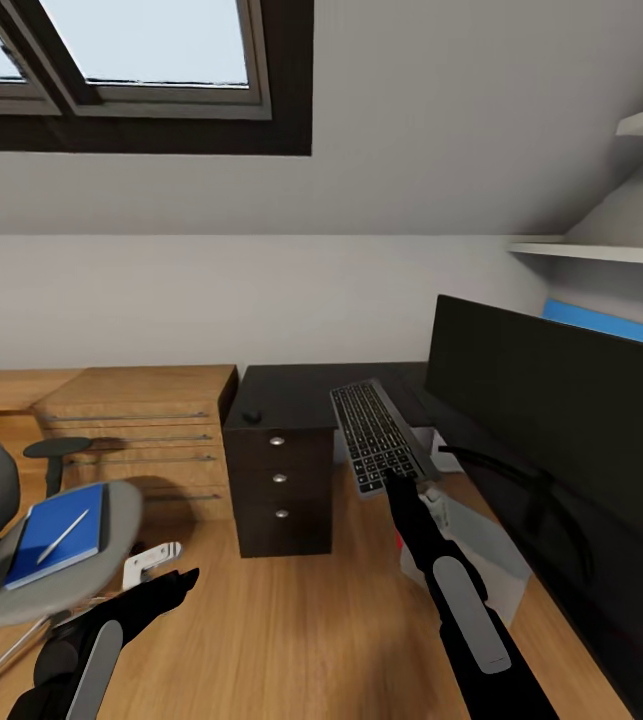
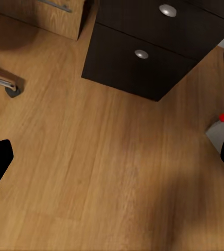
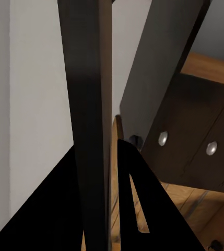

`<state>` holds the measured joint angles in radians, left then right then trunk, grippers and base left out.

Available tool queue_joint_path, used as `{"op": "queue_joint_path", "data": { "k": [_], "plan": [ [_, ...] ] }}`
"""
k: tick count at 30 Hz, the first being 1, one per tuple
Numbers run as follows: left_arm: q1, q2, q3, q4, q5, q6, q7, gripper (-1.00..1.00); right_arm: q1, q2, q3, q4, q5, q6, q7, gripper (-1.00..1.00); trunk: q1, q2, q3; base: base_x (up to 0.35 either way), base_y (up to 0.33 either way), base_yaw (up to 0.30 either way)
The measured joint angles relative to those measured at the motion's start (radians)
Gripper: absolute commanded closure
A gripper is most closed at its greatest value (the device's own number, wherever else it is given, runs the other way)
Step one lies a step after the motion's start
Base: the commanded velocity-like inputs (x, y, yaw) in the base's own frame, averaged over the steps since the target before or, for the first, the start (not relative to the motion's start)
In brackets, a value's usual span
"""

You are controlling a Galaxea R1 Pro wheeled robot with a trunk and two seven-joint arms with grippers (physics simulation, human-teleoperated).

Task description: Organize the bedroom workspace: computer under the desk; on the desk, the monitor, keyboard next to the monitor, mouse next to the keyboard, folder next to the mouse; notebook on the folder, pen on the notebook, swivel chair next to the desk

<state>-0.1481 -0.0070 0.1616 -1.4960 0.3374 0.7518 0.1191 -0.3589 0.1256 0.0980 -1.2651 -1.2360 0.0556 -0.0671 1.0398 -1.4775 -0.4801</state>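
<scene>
Grey keyboard (image 1: 381, 436), 1, apparently in right hand (image 1: 398, 487).

Monitor (image 1: 561, 420): right side & lower part cut off by head view edge; stand's curved foot shows in front of the screen. Computer (image 1: 481, 545) largely hidden behind right gripper (image 1: 398, 487) and its arm; red light barely visible. Right fingertips covered where they meet the keyboard (image 1: 381, 437), so contact pts can't be seen. Swivel chair (image 1: 21, 560): backrest & base cut off at the edge. Folder (image 1: 56, 533): near corner in view. Left gripper (image 2: 112, 162): just dark finger edges at frame sides, tips in frame. Mouse (image 1: 252, 416) too small for detail.
</scene>
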Motion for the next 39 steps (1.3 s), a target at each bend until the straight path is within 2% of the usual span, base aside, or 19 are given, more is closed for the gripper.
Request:
{"op": "queue_joint_path", "data": {
  "k": [17, 27, 39],
  "plan": [
    [0.0, 0.0, -0.001, 0.0, 0.0, 0.0, 0.0, -1.0, 0.0, 0.0, 0.0, 0.0, 0.0, -0.001, 0.002, 1.0, 0.0, 0.0, 0.001, 0.322, 0.052, 0.0],
    [0.0, 0.0, -0.001, 0.0, 0.0, 0.0, 0.0, -1.0, 0.0, 0.002, 0.0, 0.0, 0.0, -0.002, 0.002, 1.0, 0.0, 0.0, 0.013, 0.322, 0.103, 0.058],
    [0.0, -0.001, -0.001, 0.0, 0.0, 0.0, -0.001, -1.0, 0.001, 0.001, 0.0, 0.008, 0.003, -0.002, 0.004, 1.0, 0.0, 0.0, 0.017, 0.29, 0.192, 0.023]
  ]
}}
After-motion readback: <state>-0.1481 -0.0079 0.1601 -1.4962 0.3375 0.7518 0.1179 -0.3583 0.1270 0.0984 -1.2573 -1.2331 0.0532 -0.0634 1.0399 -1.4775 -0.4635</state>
